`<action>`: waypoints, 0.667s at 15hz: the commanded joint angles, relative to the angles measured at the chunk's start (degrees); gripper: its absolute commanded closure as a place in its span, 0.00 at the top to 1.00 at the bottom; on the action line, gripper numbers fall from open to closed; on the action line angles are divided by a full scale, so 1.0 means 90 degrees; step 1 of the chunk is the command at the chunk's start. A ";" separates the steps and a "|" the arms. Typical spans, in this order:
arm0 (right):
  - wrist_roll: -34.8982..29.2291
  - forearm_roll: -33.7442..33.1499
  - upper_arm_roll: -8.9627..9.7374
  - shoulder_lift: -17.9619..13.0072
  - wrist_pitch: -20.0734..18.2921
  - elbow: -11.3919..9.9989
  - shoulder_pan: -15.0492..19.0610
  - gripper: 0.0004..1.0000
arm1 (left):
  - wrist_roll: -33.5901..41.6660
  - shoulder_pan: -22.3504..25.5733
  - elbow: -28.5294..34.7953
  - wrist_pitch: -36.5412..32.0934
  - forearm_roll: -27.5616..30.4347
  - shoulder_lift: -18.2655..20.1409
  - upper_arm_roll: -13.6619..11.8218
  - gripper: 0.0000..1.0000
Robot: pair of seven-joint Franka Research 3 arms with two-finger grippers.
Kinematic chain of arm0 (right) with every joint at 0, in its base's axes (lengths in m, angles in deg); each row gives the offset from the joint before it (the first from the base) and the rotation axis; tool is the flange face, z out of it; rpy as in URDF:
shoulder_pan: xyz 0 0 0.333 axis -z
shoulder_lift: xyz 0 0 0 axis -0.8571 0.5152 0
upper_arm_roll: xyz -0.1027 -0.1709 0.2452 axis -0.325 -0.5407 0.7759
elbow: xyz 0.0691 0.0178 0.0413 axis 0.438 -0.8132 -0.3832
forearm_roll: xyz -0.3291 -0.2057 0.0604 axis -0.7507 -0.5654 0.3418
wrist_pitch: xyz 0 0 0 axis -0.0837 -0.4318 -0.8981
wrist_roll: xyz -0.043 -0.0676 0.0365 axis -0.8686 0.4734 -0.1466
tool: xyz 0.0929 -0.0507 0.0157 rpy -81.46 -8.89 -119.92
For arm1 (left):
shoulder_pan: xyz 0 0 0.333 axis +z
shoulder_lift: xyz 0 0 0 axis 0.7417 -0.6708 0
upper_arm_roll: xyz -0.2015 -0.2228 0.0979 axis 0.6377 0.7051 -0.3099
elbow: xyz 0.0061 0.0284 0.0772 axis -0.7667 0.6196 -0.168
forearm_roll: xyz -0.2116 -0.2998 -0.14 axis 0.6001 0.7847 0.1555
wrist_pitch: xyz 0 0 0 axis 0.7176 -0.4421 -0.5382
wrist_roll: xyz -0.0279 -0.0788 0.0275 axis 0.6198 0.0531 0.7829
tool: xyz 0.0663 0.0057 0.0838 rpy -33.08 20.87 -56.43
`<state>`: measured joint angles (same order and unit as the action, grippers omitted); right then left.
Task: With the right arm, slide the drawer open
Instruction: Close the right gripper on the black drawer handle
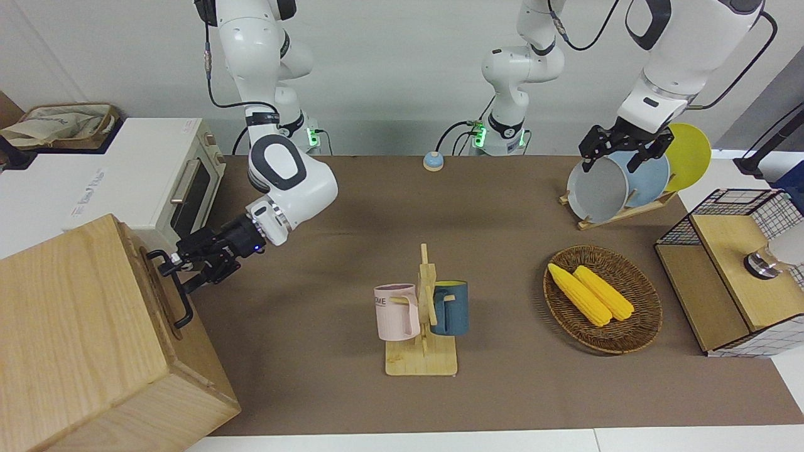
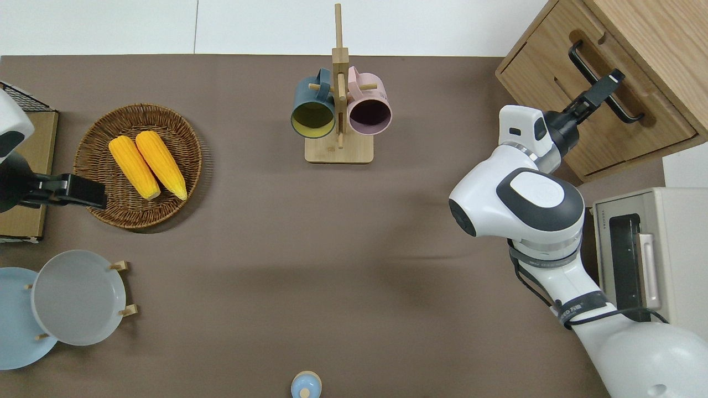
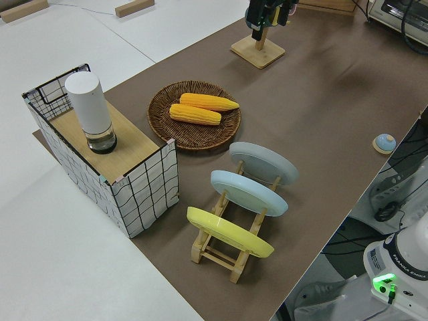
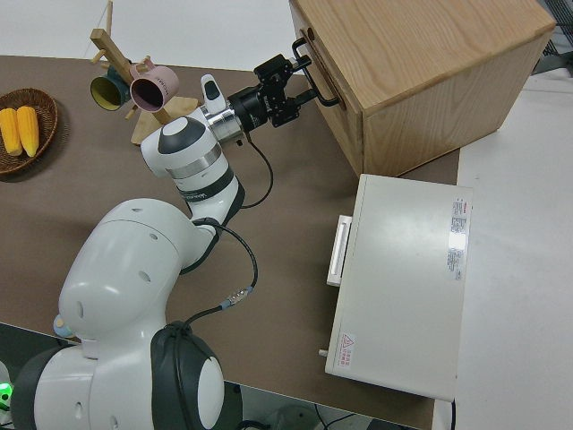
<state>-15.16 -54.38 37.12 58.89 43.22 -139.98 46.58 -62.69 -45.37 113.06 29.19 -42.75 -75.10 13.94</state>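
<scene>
The right gripper (image 2: 608, 84) meets the drawer (image 2: 603, 108) at its black handle (image 2: 605, 80). Its jaws do not grip it yet. The left arm is parked.

The white jointed right arm (image 1: 286, 172) reached out low and nearly level, wrist turned sideways, its black two-finger gripper (image 1: 168, 263) at full stretch with fingers (image 2: 608, 83) set either side of something slim. The left arm was parked.

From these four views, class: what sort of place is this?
Probably a robot lab's mock kitchen: a white toaster oven, a wooden mug tree with two mugs, and two white robot arms, one reaching the pale wooden box's drawer.
</scene>
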 commanded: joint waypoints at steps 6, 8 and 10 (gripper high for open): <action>-0.0077 -0.0195 -0.0153 0.0302 0.0190 0.0523 -0.0125 0.36 | -0.0067 -0.0034 -0.0055 -0.0115 -0.0114 0.0018 0.0001 0.99; -0.0067 -0.0185 -0.0212 0.0303 0.0190 0.0542 -0.0222 0.15 | -0.0067 -0.0033 -0.0065 -0.0115 -0.0114 0.0028 0.0001 0.99; -0.0057 -0.0185 -0.0222 0.0312 0.0170 0.0542 -0.0242 0.00 | -0.0067 -0.0034 -0.0064 -0.0115 -0.0114 0.0028 0.0001 0.99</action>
<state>-15.16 -54.57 36.22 60.92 44.37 -136.85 45.51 -62.69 -45.37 113.06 29.19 -42.75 -75.10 13.94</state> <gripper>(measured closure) 0.762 0.004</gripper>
